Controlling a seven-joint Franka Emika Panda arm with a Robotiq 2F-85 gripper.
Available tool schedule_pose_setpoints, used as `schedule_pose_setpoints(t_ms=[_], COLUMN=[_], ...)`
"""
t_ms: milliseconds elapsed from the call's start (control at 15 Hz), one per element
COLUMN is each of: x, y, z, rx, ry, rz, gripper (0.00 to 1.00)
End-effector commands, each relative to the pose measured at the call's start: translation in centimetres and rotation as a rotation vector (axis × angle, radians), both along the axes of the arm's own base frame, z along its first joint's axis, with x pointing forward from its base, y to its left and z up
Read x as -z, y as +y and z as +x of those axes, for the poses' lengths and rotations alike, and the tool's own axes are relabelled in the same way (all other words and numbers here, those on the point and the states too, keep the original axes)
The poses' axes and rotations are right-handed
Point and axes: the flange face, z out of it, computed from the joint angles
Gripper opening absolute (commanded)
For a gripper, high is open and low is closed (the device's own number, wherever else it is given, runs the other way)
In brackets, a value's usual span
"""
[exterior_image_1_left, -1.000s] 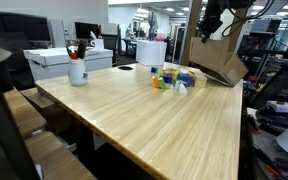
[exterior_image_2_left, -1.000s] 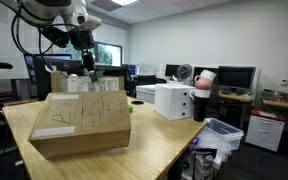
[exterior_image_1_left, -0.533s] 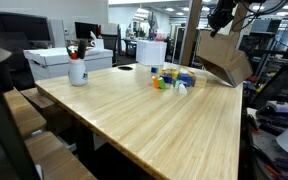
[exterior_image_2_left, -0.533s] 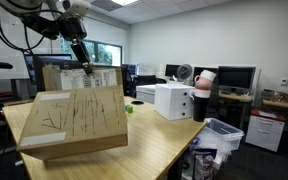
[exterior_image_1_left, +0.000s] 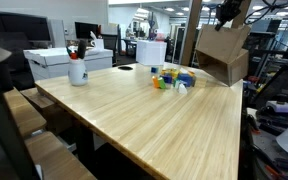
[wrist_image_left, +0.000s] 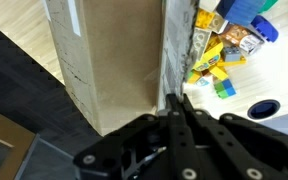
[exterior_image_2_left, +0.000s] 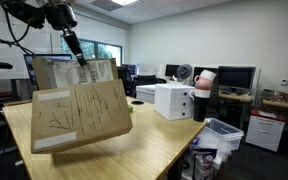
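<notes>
box: cardboard box hangs tilted from its top flap at the far end of the table. I see it in both ext. views. One corner sits lower than the rest, open side faces sideways and down.
box vs table: underside looks clear of the wood, but I can't tell if the low corner touches.
box face: plain brown w/ two strips of pale tape and scuff lines (the face toward the ext. cam).
tool: gripper comes down from above and is clenched on the box's upper flap. In wrist view the fingers sit pinched tight together over the flap's thin edge, box wall right in front of them.
arm: reaches in from above the box.
nearest stuff: pile of colored toy blocks on the table just beside the box; wrist cam sees them below.
further out: white mug w/ pens near the opposite table edge, well apart from the box.
room side: white case on the table beside the box, bin on the floor past it.
</notes>
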Motion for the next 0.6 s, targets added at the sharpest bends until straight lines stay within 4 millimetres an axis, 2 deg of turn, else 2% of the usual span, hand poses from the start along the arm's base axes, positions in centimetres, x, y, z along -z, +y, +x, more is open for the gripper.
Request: schedule_pose_setpoints(t_ms=[0, 333, 533], x=[-1.0, -1.9, -2.3], y=[0.2, -0.4, -1.7], z=[-1.4, -2.0, -2.0], rx=[-0.077, -0.143, -0.183], ry=[-0.038, -0.013, 0.026], rz=[0.064, 0.122, 0.142], gripper=[0.01, 0.01, 0.01])
